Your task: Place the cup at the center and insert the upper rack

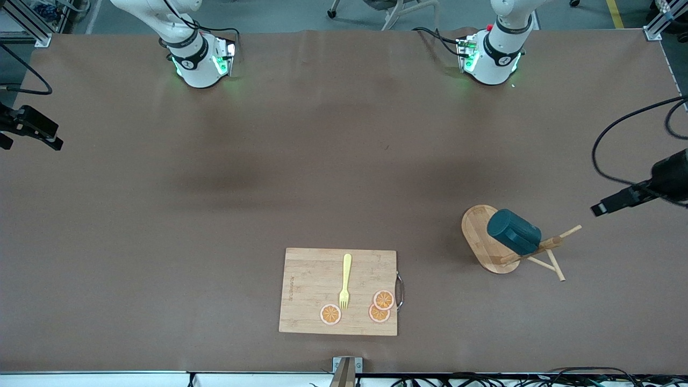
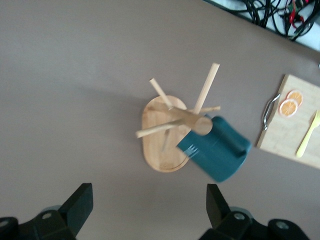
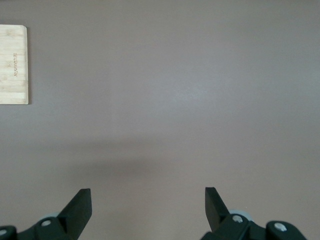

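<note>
The upper rack (image 1: pixel 480 236), a light wooden mug tree on an oval base, stands toward the left arm's end of the table. The dark teal cup (image 1: pixel 513 231) hangs tilted on one of its pegs, beside the thick post. In the left wrist view, the rack (image 2: pixel 159 150) and the cup (image 2: pixel 218 150) show well below my left gripper (image 2: pixel 148 194), which is open, holds nothing and touches neither. My right gripper (image 3: pixel 147 195) is open too and hangs over bare brown table. Both grippers show in the front view.
A rectangular bamboo cutting board (image 1: pixel 312 290) lies near the table's front edge. It carries a yellow fork (image 1: pixel 345 282) and three orange slices (image 1: pixel 379 307). My black grippers (image 1: pixel 639 193) reach in at both ends of the table.
</note>
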You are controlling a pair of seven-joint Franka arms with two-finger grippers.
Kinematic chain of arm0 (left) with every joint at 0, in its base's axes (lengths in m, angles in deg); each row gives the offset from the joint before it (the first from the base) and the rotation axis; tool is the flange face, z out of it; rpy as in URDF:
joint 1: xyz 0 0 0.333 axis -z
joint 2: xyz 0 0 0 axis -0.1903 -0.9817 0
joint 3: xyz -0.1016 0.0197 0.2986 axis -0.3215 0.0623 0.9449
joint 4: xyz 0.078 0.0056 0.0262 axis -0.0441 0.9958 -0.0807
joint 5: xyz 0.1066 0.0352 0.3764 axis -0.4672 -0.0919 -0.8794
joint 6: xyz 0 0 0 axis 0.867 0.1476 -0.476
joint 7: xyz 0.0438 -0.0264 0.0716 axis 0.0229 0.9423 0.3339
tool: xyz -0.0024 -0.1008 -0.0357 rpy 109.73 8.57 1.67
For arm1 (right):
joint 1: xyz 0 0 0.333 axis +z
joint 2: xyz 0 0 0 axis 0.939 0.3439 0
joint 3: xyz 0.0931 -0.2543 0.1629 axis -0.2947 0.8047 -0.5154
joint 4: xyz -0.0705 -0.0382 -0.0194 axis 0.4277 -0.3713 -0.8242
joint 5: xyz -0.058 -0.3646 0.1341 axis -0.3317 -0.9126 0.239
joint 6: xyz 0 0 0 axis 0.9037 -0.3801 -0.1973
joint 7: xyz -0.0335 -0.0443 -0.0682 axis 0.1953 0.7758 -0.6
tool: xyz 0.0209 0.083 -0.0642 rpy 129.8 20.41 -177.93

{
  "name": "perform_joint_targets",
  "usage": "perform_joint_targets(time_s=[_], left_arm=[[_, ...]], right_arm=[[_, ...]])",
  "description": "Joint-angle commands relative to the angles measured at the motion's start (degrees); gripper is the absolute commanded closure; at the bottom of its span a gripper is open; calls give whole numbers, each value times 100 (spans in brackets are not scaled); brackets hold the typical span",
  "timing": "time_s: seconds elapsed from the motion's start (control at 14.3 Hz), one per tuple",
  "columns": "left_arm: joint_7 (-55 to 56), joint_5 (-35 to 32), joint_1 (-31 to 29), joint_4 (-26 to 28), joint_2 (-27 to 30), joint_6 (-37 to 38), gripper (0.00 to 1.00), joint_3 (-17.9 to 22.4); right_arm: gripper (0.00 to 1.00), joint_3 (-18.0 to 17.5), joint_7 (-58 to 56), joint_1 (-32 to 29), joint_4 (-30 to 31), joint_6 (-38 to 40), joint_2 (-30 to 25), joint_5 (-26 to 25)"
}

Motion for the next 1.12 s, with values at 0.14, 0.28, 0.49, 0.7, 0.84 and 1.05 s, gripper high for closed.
perform_joint_targets(time_s=[0.14, 0.28, 0.49, 0.7, 0.84, 1.05], left_arm=[[-583, -71, 4, 621, 960, 351, 0, -42], [-698, -71, 4, 710, 1190, 526, 0, -51], [-953, -71, 4, 719, 1383, 921, 0, -60], [-1068, -45, 4, 702, 1498, 1080, 0, -69], [-1111, -1, 13, 684, 1560, 1081, 0, -60], [-1129, -1, 249, 675, 1560, 1028, 0, 54]], right_arm=[[0, -31, 94, -13, 54, -68, -90, -6], [0, -22, 94, -4, 54, -68, -90, -6], [0, -31, 94, -4, 54, -68, -90, -6], [0, -31, 94, -13, 54, -68, -90, -15], [0, -31, 94, -13, 54, -60, -90, -15], [0, -31, 94, -13, 54, -68, -90, -15]])
